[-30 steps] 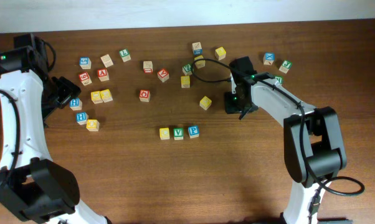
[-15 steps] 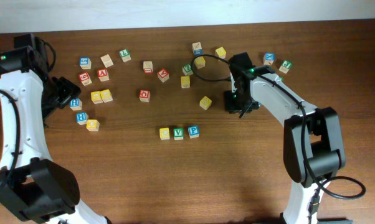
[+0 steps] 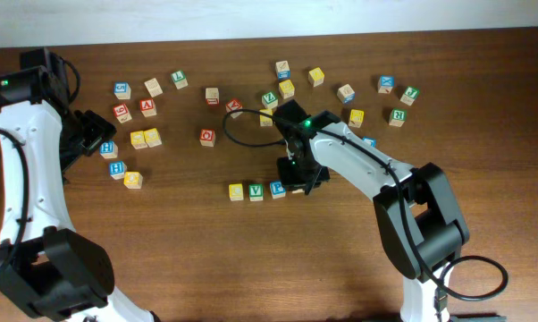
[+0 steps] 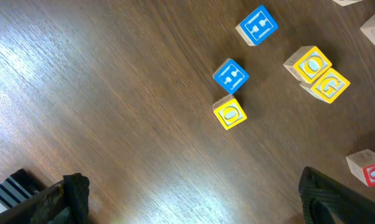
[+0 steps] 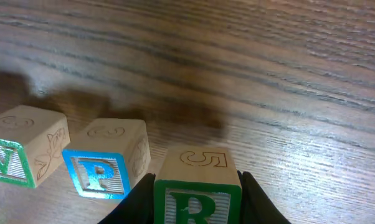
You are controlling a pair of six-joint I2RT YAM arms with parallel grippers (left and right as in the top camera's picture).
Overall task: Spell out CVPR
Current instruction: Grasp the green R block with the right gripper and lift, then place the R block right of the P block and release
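Observation:
Three cubes stand in a row at the table's middle: a yellow-faced cube (image 3: pixel 236 191), the green V cube (image 3: pixel 256 191) and the blue P cube (image 3: pixel 276 189). My right gripper (image 3: pixel 298 176) is shut on the green R cube (image 5: pixel 197 194) and holds it just right of the P cube (image 5: pixel 103 167). The V cube (image 5: pixel 16 154) shows at the left edge of the right wrist view. My left gripper (image 3: pixel 95 134) is open and empty at the far left, over bare wood left of blue and yellow cubes.
Several loose cubes lie scattered along the back: red-lettered ones (image 3: pixel 207 136), yellow ones (image 3: pixel 145 139), blue ones (image 3: pixel 117 168), and green ones (image 3: pixel 398 116) at the right. A black cable loops near the right arm. The left wrist view shows two blue cubes (image 4: pixel 230 73) and yellow cubes (image 4: pixel 230 114).
My right gripper has moved from the back right down and left with the R cube, to beside the P cube. The left arm has not moved.

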